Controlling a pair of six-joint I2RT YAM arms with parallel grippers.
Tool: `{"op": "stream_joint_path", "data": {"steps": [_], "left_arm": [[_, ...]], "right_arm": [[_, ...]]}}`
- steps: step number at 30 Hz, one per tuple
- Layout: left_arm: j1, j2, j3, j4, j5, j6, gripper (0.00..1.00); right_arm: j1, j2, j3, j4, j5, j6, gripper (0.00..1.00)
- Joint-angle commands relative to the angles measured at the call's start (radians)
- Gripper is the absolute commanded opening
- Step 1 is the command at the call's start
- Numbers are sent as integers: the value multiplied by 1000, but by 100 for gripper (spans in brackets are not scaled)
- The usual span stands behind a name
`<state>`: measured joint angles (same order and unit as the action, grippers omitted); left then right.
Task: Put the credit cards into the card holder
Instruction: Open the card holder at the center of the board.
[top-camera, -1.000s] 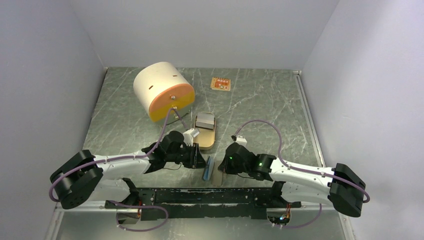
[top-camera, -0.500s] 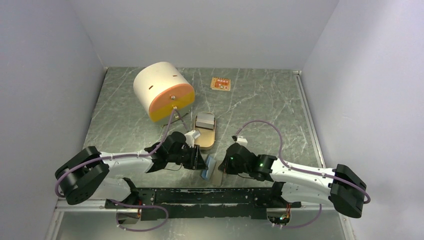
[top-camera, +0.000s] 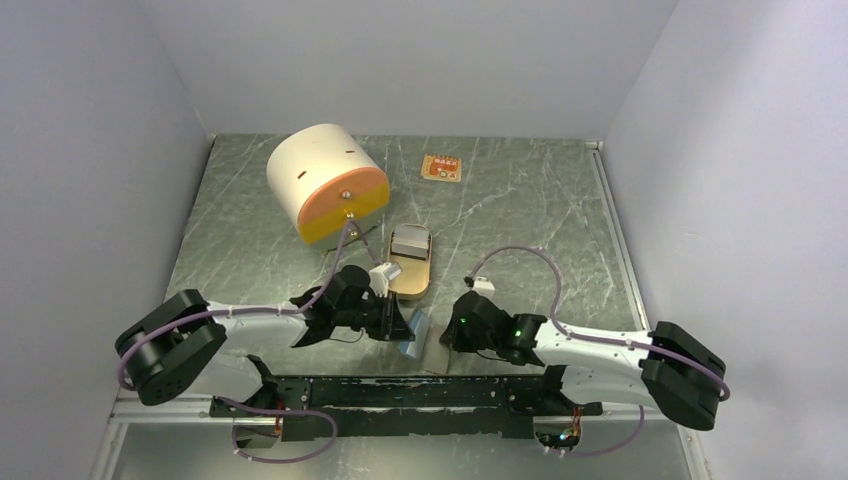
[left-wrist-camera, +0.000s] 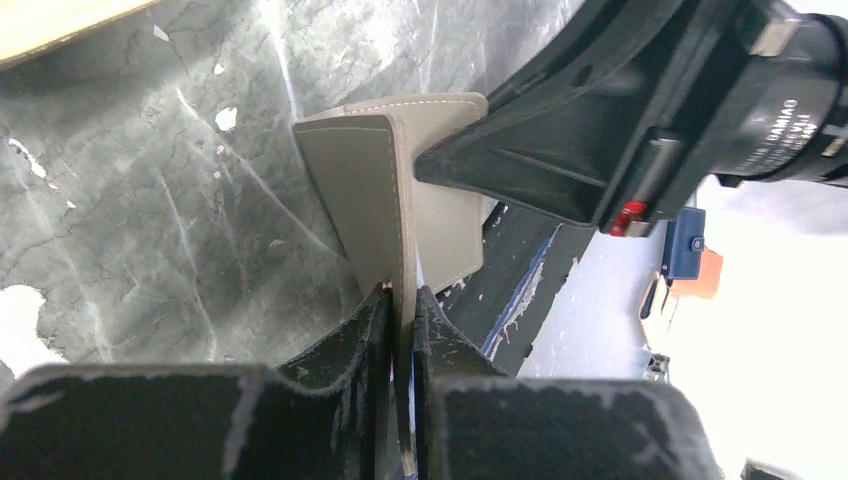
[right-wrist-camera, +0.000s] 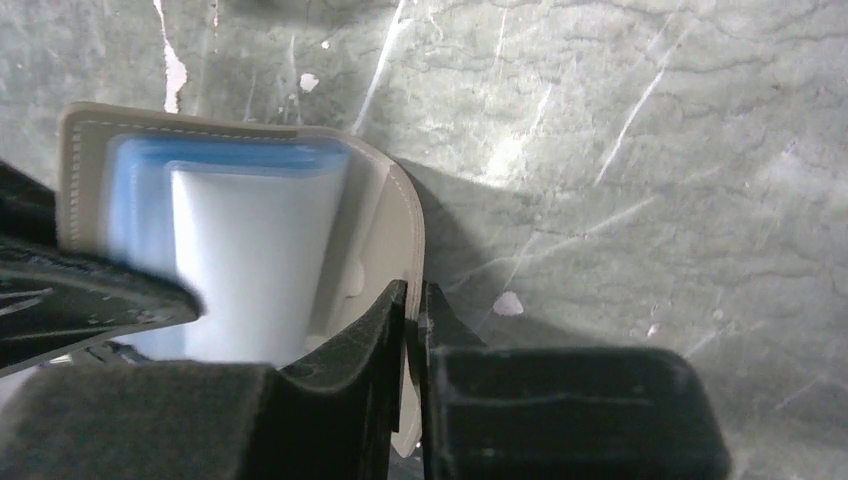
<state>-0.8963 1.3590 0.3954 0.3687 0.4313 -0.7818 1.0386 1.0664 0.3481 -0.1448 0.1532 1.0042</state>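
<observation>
The card holder is a grey-beige stitched case, folded like a book and held off the table near the front edge. My left gripper is shut on one flap, seen in the left wrist view. My right gripper is shut on the other flap's edge, seen in the right wrist view. A pale blue card sits inside the holder. The gold-orange card lies flat at the back of the table, far from both grippers.
A tan oval tin with a shiny grey part at its far end lies just behind the grippers. A white cylinder with an orange face stands at the back left. A black rail runs along the front edge.
The holder has spread a little wider between the two grippers, and a pale flap now shows on its near right side. Both arms have shifted slightly.
</observation>
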Motion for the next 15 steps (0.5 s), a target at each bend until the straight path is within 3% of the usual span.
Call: {"op": "stream_joint_path", "data": {"steps": [1, 4, 7, 15], "left_arm": [[2, -78, 9, -14, 8, -23, 10], [0, -139, 43, -194, -103, -50, 9], [-12, -190, 81, -342, -209, -71, 9], [-44, -193, 214, -641, -382, -121, 9]], "right_arm": [[-24, 55, 6, 70, 27, -68, 17], [-28, 67, 126, -46, 29, -88, 30], [-27, 33, 235, -171, 26, -69, 35], [-6, -61, 320, -156, -66, -22, 41]]}}
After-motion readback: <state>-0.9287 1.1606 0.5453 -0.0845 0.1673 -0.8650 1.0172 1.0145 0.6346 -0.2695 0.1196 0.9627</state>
